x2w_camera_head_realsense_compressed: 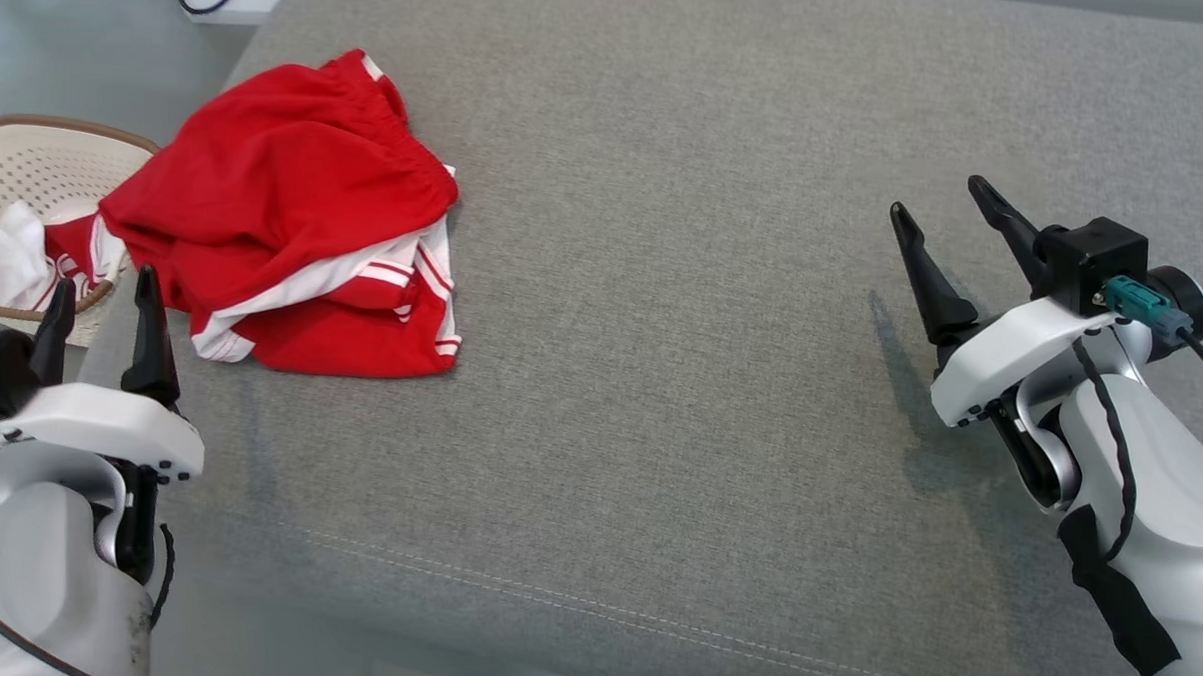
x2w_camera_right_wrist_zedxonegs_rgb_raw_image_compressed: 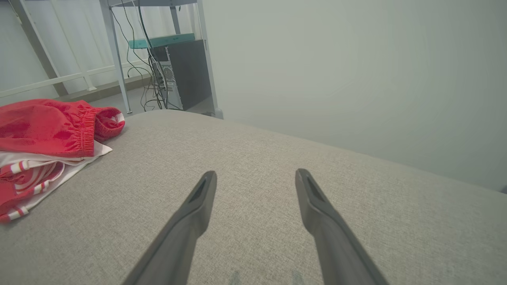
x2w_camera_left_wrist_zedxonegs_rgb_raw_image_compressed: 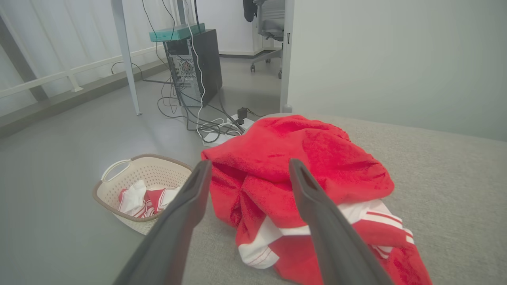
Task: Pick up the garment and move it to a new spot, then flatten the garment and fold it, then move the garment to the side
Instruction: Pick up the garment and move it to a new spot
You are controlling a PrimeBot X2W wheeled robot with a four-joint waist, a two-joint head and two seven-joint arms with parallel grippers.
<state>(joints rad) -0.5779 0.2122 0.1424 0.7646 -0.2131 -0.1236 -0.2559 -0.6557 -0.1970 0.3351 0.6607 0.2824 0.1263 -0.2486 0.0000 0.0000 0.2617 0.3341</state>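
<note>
Head view: shorts (x2w_camera_head_realsense_compressed: 286, 189) soft, light, floppy; I'd pinch the waistband (x2w_camera_head_realsense_compressed: 425, 164). My left claw (x2w_camera_head_realsense_compressed: 102, 282), right claw (x2w_camera_head_realsense_compressed: 939, 198) both gape, empty.

The head view looks steeply down on the grey upholstered surface (x2w_camera_head_realsense_compressed: 661, 326), with the red garment (x2w_camera_head_realsense_compressed: 287, 209) up and left in frame. The left wrist view sits low and close before the garment, looking across it between its fingers (x2w_camera_left_wrist_zedxonegs_rgb_raw_image_compressed: 186, 209) toward the basket (x2w_camera_left_wrist_zedxonegs_rgb_raw_image_compressed: 158, 174) beyond. The right wrist view sits low, well apart from the garment, which lies at its left edge. All three views share the garment.
</note>
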